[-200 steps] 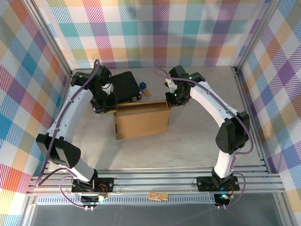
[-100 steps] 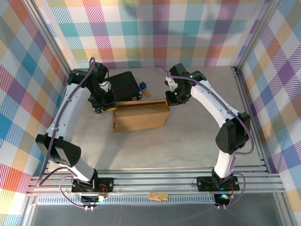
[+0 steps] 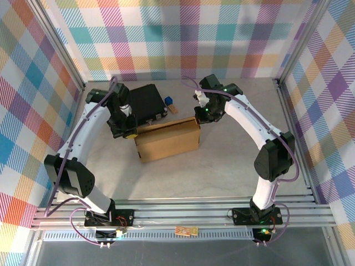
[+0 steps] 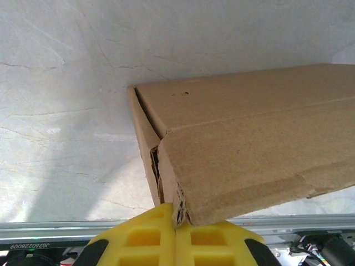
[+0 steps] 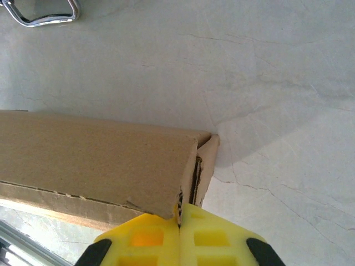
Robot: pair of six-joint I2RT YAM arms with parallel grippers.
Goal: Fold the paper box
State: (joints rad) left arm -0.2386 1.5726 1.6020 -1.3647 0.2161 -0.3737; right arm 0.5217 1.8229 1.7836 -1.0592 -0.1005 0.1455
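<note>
Now, paper box (image 3: 168, 141): mid-worktop (image 3: 233, 166), just in front of the black case (image 3: 145, 101); its left end has swung nearer.
Left claw (image 3: 131, 132): clenched on the far-left corner.
Right claw (image 3: 198, 117): pinching the far-right corner.
Meaning: probably seating the lid.

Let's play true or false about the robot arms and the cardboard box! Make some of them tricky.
1. Both grippers pinch the paper box. True: the left gripper and the right gripper are each shut on a far corner of it.
2. The paper box is bright red. False: it is plain brown.
3. A black case lies past the box, toward the far wall. True.
4. The small blue thing sits on top of the box. False: it lies on the table, beside the black case.
</note>
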